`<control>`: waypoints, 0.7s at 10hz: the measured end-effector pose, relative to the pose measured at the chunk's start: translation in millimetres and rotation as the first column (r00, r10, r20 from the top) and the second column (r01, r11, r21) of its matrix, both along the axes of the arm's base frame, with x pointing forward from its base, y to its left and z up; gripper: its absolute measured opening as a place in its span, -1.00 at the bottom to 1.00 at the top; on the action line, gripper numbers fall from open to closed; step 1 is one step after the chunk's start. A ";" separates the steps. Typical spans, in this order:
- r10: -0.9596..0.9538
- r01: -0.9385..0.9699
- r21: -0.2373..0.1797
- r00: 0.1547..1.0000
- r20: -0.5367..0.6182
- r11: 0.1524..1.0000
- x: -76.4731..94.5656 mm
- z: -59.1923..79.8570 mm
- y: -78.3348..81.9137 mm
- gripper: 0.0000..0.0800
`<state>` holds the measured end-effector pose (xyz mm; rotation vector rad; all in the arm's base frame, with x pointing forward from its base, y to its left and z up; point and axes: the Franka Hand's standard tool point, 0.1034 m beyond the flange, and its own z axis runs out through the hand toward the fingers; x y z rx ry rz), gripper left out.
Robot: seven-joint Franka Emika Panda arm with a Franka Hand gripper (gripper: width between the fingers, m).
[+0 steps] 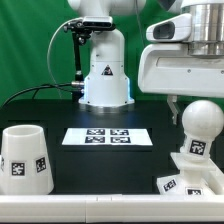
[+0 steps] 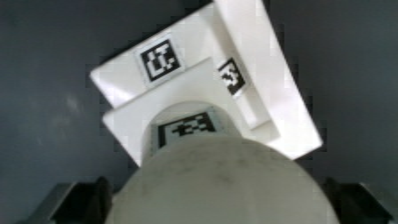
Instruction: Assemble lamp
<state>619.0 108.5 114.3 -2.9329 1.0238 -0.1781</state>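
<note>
The round-headed bulb stands upright in the raised socket of the flat square base at the exterior view's right front. My gripper is right above it, its fingers straddling the top of the bulb's head. In the wrist view the bulb fills the space between the dark fingers, with the base and its tags beneath. The jaws stand wide and grip the head. The tapered shade stands apart at the exterior view's left front.
The marker board lies flat in the middle of the black table. The arm's white pedestal stands behind it, with a black cable curving off toward the exterior view's left.
</note>
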 end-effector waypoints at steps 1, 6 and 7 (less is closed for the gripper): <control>-0.119 0.119 0.024 0.993 -0.001 0.993 1.3 -0.4 -1.1 0.43; -0.694 0.695 0.180 0.716 -0.082 0.696 8.0 1.0 -5.3 0.43; -0.715 0.717 0.180 0.694 -0.088 0.673 7.5 0.2 -4.2 0.43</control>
